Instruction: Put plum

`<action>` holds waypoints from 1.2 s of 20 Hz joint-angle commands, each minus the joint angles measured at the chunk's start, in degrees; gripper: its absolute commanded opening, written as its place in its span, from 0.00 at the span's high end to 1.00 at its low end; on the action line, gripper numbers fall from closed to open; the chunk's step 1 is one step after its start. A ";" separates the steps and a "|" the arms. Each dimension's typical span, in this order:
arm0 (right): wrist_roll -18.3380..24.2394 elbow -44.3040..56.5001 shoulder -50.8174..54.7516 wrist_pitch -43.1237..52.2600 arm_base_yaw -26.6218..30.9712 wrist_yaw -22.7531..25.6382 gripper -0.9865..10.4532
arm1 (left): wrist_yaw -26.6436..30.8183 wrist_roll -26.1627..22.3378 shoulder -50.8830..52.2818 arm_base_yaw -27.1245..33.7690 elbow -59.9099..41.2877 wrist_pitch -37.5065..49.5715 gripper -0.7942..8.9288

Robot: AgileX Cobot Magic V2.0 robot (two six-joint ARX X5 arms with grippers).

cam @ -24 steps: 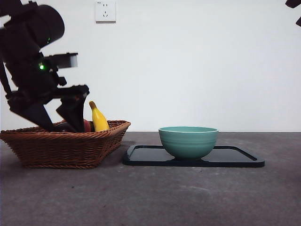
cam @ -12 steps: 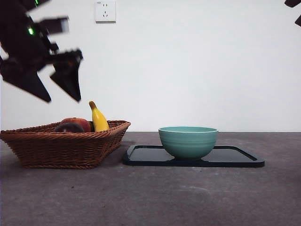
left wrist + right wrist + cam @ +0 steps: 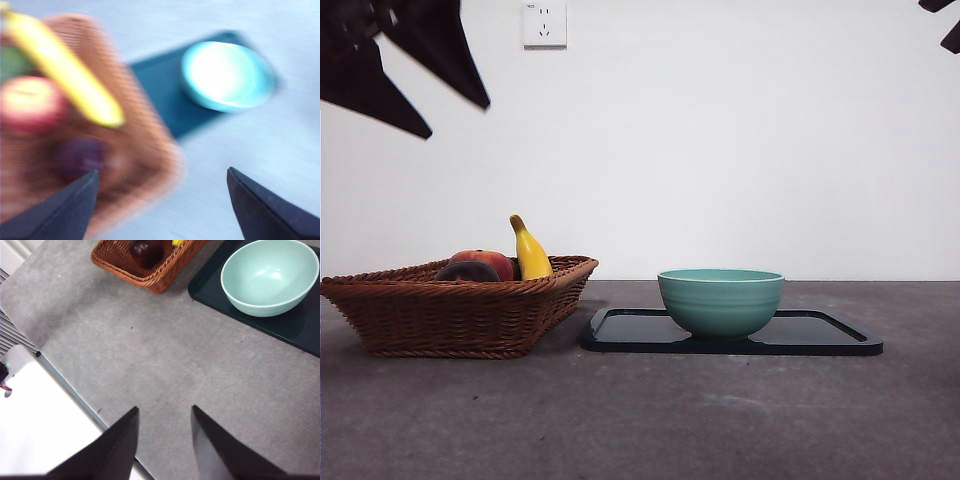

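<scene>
The plum [image 3: 467, 271] lies in the wicker basket [image 3: 460, 318] at the left of the table, touching the red fruit [image 3: 485, 262] on its far side, with the banana [image 3: 529, 251] leaning just right of both. In the right wrist view you can see the plum [image 3: 145, 251] resting against the basket's near wall [image 3: 150, 277]. Nothing grips it.

The left gripper [image 3: 405, 75] hangs high above the basket's left end, well clear of the fruit. Its jaws stand wide apart and hold nothing; the left wrist view, though blurred, shows the plum [image 3: 80, 157] in the basket below, just inside one jaw. The right gripper [image 3: 162, 440] waits over bare table near the front edge, jaws parted a little and empty.

Judge the task as done in effect: the plum sits unheld, and the basket, not the green bowl [image 3: 720, 300] on the black tray [image 3: 820, 335] to the right, is the likely destination, though the task sentence names none. The bowl appears empty in the right wrist view.

For the next move, you need the left gripper drawn back further from the basket. Keep clear of the red fruit and the banana, which crowd the plum closely. Expect the glossy round skin to slip under an off-centre grasp.
</scene>
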State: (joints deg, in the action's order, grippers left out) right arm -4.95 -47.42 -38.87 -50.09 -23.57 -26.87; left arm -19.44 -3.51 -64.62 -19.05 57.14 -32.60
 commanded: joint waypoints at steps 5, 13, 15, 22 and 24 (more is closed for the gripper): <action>-0.79 -0.37 -0.33 0.76 -0.24 -0.07 0.77 | -13.14 -0.11 3.96 -0.33 1.31 -7.91 0.50; -1.07 -0.37 -0.33 0.74 -0.24 -0.09 0.77 | -16.44 -2.91 5.27 -0.48 1.31 -17.07 0.50; -1.07 -0.37 -0.33 0.74 -0.24 -0.09 0.77 | -16.44 -3.54 5.27 -0.48 1.31 -18.08 0.50; -1.31 -0.37 -0.33 0.74 -0.24 -0.09 0.77 | -16.44 -3.56 5.27 -0.48 1.31 -18.53 0.50; -1.99 -0.37 -0.35 0.74 -0.24 -0.07 0.77 | -16.46 -3.58 5.25 -0.48 1.31 -18.53 0.50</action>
State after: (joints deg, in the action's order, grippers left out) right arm -5.96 -47.42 -38.87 -49.91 -23.57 -26.87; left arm -35.55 -6.17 -59.09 -19.27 57.17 -51.24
